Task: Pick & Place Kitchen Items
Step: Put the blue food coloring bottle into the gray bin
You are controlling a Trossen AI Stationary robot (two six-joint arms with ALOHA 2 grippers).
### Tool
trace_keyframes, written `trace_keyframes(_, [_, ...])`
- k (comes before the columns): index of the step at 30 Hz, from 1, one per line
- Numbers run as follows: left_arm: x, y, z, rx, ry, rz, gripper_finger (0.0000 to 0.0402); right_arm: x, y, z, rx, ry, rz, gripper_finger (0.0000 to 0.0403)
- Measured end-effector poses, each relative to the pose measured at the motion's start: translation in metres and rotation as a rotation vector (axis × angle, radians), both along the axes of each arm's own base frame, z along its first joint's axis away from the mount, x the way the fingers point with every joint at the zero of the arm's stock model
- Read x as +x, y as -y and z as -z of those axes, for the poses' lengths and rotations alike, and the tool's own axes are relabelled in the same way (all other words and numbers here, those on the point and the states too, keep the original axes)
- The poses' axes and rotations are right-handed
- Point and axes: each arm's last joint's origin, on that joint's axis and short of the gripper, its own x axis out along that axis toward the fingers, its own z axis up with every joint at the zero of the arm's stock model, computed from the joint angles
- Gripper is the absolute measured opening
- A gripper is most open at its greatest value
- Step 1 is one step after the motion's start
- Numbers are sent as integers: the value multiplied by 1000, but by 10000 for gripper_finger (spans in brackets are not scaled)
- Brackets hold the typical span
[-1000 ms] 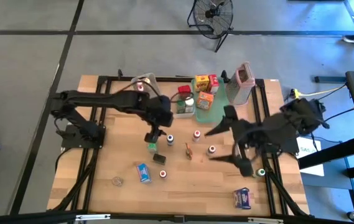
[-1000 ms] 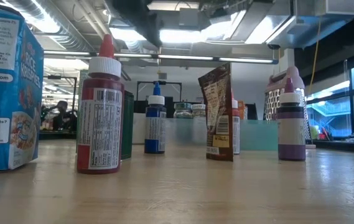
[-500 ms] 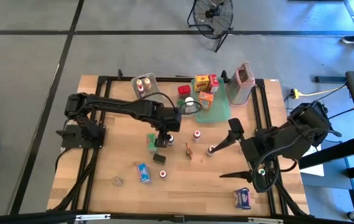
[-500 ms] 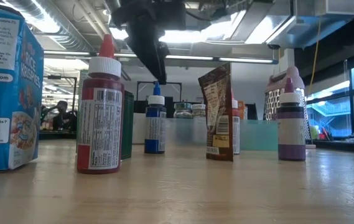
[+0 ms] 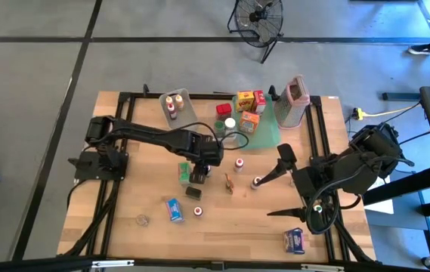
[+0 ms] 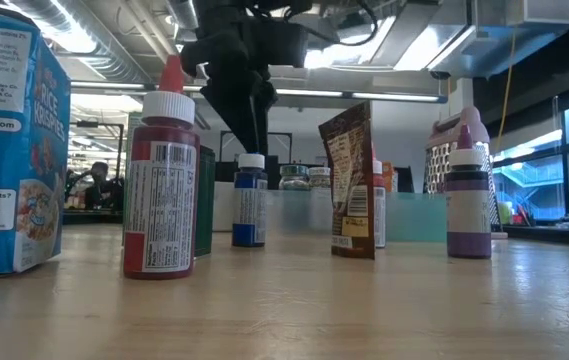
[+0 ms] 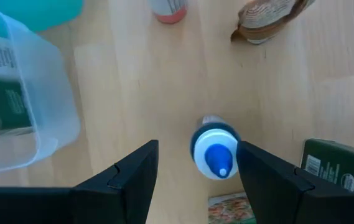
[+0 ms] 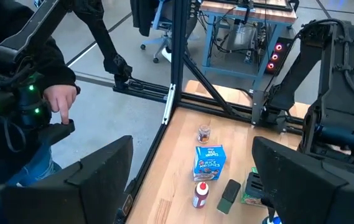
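My left gripper [image 7: 198,149] is open and points down over a small blue-capped bottle [image 7: 214,152], one finger on either side of its cap, touching nothing. In the low view the left gripper [image 6: 247,130] hangs just above that bottle [image 6: 249,205], which stands upright on the table. In the high view the left gripper [image 5: 203,168] hides the bottle. My right gripper [image 5: 264,198] waits wide open at the table's right side, beside a purple-capped bottle [image 5: 257,182]; the right wrist view shows the right gripper [image 8: 195,168] holding nothing.
Near the left gripper lie a green box [image 5: 184,173], a dark box [image 5: 193,192], a brown packet [image 5: 230,183] and a red-capped bottle [image 5: 239,164]. A blue cereal box [image 5: 174,209] stands nearer. A clear bin [image 5: 173,103], a teal tray [image 5: 264,132] and a grey pink-rimmed container [image 5: 294,102] line the far side.
My left gripper has moved toward the table's right and come down over the blue-capped bottle, staying open. My right arm has drawn back toward the table's near right corner and then held still. No object has moved.
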Motion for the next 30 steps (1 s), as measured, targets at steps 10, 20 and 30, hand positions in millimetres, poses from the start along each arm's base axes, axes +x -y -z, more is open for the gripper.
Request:
trace_keyframes(10, [2, 1, 3, -50, -11, 18, 212, -1, 0, 1, -9, -14, -1, 332])
trace_keyframes(20, [1, 1, 4, -53, -18, 20, 212, -1, 0, 2, -8, -15, 0, 332])
trace_keyframes(30, [2, -1, 2, -48, 6, 15, 212, -1, 1, 2, -9, -17, 1, 332])
